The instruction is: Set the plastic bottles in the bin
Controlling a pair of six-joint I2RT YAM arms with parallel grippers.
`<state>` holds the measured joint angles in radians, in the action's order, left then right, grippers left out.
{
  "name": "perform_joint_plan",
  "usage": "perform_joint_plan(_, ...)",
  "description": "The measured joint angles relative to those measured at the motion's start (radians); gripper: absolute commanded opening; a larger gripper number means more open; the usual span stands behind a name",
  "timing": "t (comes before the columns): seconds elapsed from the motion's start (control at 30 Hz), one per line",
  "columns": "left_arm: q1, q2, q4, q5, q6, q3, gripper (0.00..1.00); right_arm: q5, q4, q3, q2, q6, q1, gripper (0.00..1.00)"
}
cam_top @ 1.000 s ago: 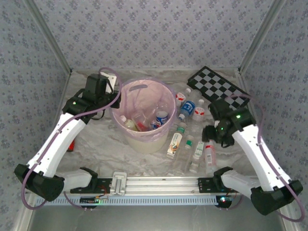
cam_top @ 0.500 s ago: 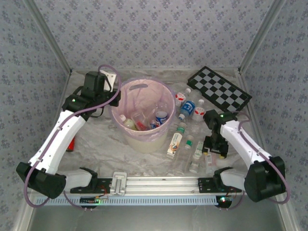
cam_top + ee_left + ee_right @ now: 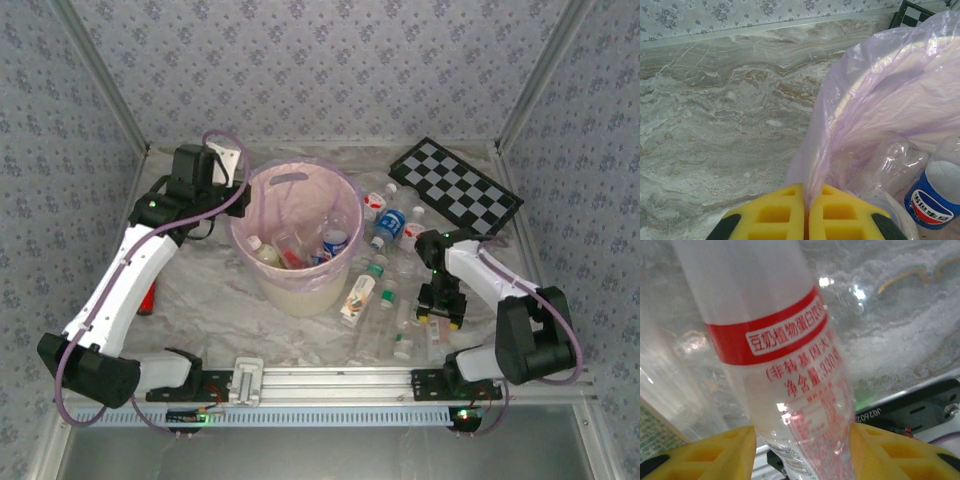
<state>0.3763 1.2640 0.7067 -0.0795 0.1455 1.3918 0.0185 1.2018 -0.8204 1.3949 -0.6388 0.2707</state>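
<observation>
The bin (image 3: 296, 292) is a cream bucket lined with a pink bag (image 3: 880, 95), standing at the table's middle. My left gripper (image 3: 232, 178) (image 3: 806, 194) is at its far-left rim, shut on the bag's edge. Several plastic bottles (image 3: 335, 245) lie inside, among them a blue-labelled one (image 3: 934, 201). More bottles lie on the table right of the bin, such as a blue-labelled one (image 3: 390, 225) and an orange-white one (image 3: 352, 297). My right gripper (image 3: 440, 316) (image 3: 802, 435) points down at the near right, its yellow pads against both sides of a clear red-labelled bottle (image 3: 785, 365).
A black-and-white chequered board (image 3: 455, 185) lies at the back right. A small red object (image 3: 150, 298) sits by the left arm. The metal rail (image 3: 340, 380) runs along the near edge, and patterned walls close in three sides.
My right gripper has swung in and down onto the red-labelled bottle, and its jaws have narrowed around it. The left gripper keeps its hold on the bag's edge, shifted only slightly.
</observation>
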Motion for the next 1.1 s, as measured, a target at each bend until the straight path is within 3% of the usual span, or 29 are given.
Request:
perform_joint_plan(0.3, -0.021, 0.0, 0.0, -0.003, 0.0, 0.0, 0.0, 0.002, -0.016, -0.003, 0.035, 0.003, -0.026, 0.39)
perform_joint_plan(0.6, -0.024, 0.0, 0.0, -0.003, 0.0, 0.0, 0.0, 0.027, -0.083, -0.08, -0.011, 0.063, -0.123, 0.35)
perform_joint_plan(0.9, -0.041, -0.016, 0.008, -0.001, 0.01, -0.011, 0.0, -0.081, -0.096, -0.223, -0.133, 0.148, -0.207, 0.3)
perform_joint_plan(0.97, -0.043, -0.022, 0.005, -0.004, 0.02, -0.017, 0.09, -0.117, -0.097, -0.269, -0.149, 0.164, -0.22, 0.29)
perform_joint_plan(1.1, -0.043, -0.039, 0.008, -0.019, 0.045, -0.028, 0.38, -0.202, -0.103, -0.359, -0.175, 0.192, -0.236, 0.29)
